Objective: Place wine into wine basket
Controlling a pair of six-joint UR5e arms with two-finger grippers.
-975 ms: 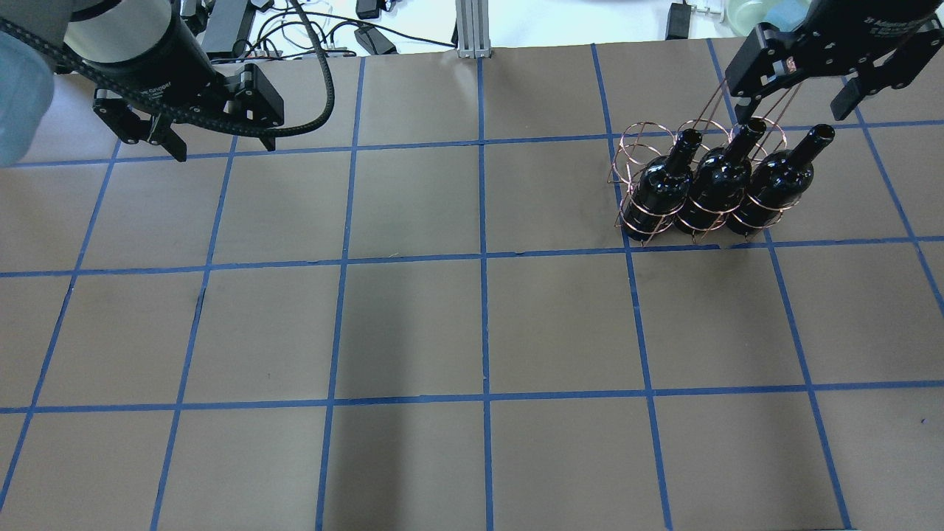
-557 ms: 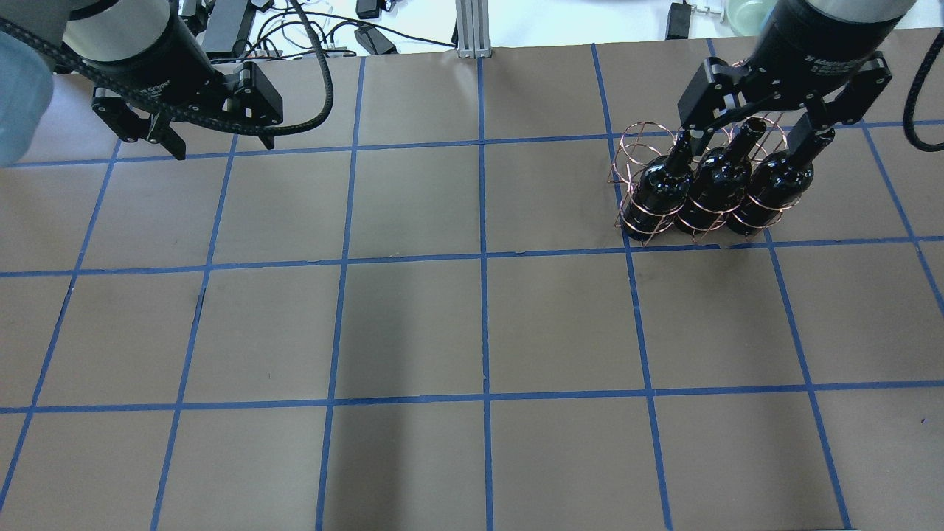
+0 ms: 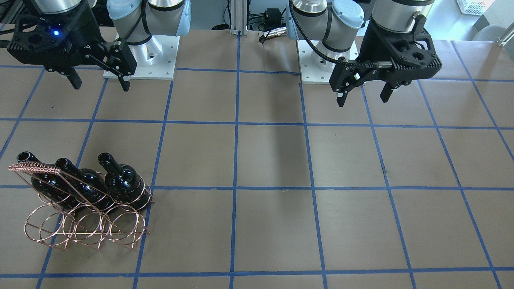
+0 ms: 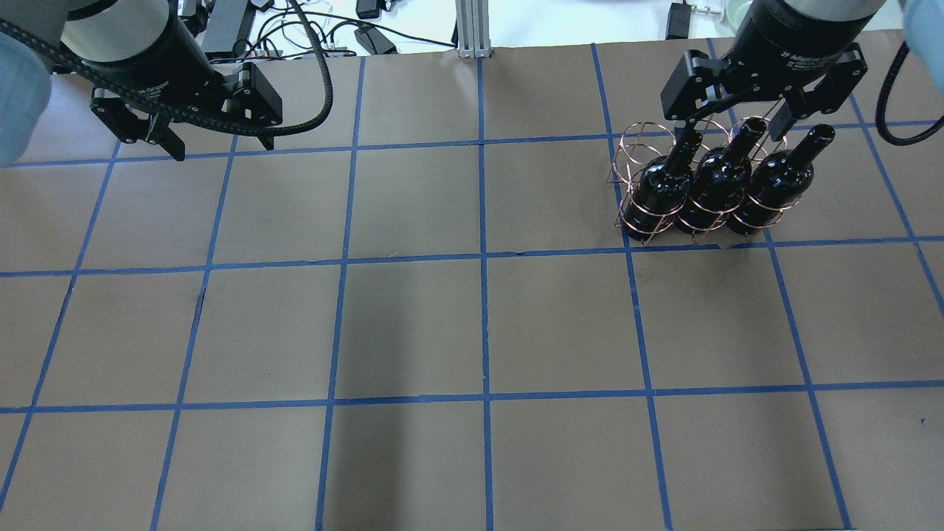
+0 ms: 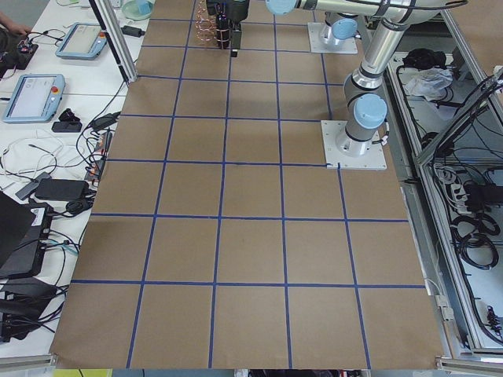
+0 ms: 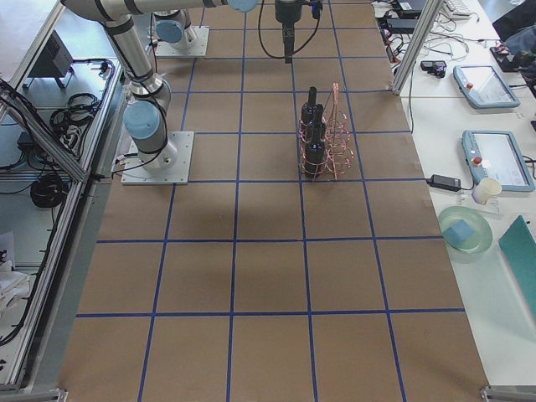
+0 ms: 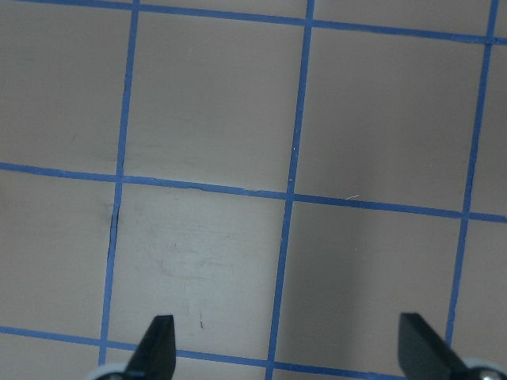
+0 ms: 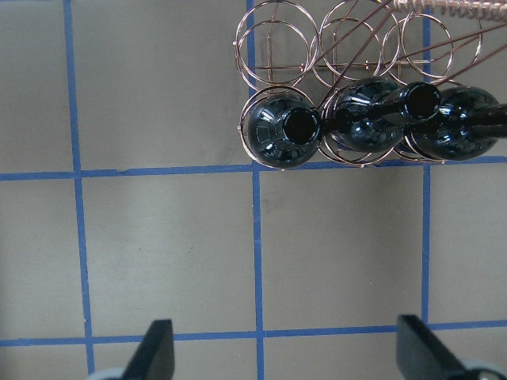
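Observation:
Three glossy black wine bottles (image 4: 658,188) (image 4: 714,181) (image 4: 778,177) stand tilted in the robot-side row of the copper wire wine basket (image 4: 640,140). They also show in the front view (image 3: 122,180) and the right wrist view (image 8: 281,131). The basket's far row of rings (image 3: 80,228) (image 8: 277,39) holds nothing. My right gripper (image 4: 731,133) (image 3: 100,85) (image 8: 289,348) is open and empty, raised well above the table on the robot's side of the basket, touching nothing. My left gripper (image 4: 223,150) (image 3: 362,100) (image 7: 289,348) is open and empty, above bare table.
The table (image 4: 479,324) is brown paper with a blue tape grid. The basket (image 6: 335,134) stands towards the far edge on my right side. Cables and a metal post (image 4: 472,29) lie beyond the far edge. The arm bases (image 3: 140,60) stand at the near edge.
My right gripper has swung left across the overhead view over the bottle necks, staying open. The bottles, the basket and the left arm have not moved.

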